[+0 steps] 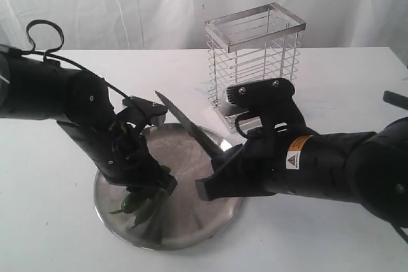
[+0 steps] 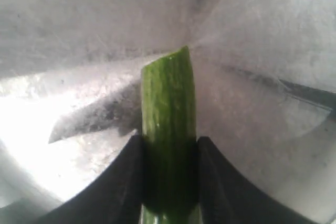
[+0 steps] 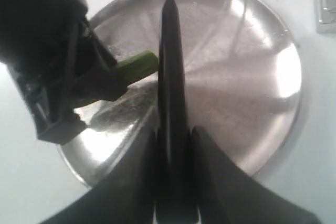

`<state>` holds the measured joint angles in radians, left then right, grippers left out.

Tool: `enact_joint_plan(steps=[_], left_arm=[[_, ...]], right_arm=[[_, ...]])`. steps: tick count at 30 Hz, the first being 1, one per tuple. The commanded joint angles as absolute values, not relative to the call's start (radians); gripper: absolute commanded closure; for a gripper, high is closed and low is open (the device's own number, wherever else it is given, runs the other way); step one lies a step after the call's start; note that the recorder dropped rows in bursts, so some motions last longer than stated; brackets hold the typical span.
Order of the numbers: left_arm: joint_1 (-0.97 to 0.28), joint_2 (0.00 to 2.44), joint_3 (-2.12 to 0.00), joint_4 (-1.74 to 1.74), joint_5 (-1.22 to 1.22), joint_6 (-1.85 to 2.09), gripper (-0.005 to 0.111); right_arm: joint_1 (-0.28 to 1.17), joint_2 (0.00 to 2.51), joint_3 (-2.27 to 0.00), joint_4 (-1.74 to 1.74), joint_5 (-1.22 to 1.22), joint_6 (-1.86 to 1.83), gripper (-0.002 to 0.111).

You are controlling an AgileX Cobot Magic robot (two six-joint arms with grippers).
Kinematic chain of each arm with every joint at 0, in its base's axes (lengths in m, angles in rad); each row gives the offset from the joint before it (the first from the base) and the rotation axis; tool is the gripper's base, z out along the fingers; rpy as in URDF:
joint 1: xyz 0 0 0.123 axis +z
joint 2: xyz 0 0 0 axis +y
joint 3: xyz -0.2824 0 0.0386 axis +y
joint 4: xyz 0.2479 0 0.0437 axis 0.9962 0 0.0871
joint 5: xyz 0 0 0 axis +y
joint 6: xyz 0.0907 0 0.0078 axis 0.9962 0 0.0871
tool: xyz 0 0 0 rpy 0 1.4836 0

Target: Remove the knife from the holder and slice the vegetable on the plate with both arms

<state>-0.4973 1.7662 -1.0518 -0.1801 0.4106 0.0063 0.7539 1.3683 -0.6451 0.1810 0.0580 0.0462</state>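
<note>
Showing, exterior view: plate on white desk, holder behind it, knife slanting above plate in right tool | left wrist view: left tool pinching vegetable over plate | right wrist view: right tool clamped on knife handle, blade beside vegetable.

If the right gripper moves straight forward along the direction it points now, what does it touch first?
Probably the plate: the right gripper angles down over it, knife tip leading. The vegetable lies just beside that line; depth is unclear.
</note>
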Motion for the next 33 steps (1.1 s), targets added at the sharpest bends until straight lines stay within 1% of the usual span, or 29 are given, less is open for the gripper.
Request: enact_joint_plan(steps=[1, 4, 7, 12, 17, 22, 33], left_arm=[[-0.500, 1.769, -0.981, -0.290, 0.319, -0.011, 0.070], [-0.500, 1.767, -0.980, -0.310, 0.306, -0.027, 0.055], [-0.500, 1.736, -0.980, -0.290, 0.316, -0.023, 0.051], [-0.500, 1.581, -0.980, -0.165, 0.336, -0.027, 0.052], [-0.465, 1.488, -0.980, -0.140, 0.341, -0.029, 0.052], [-0.419, 1.470, -0.980, -0.140, 0.370, -0.029, 0.052], [-0.415, 1.473, -0.912, -0.140, 0.292, -0.029, 0.052]], right_arm=[[0.688, 1.359, -0.645, 0.163, 0.150, -0.064, 0.108], [0.686, 1.359, -0.692, 0.067, 0.277, -0.083, 0.108], [0.686, 1.359, -0.737, 0.029, 0.349, -0.114, 0.108], [0.725, 1.359, -0.807, 0.029, 0.473, -0.209, 0.108], [0.767, 1.359, -0.809, 0.029, 0.475, -0.214, 0.108], [0.766, 1.379, -0.809, 0.027, 0.494, -0.214, 0.108], [0.816, 1.438, -0.809, 0.032, 0.468, -0.224, 0.108]])
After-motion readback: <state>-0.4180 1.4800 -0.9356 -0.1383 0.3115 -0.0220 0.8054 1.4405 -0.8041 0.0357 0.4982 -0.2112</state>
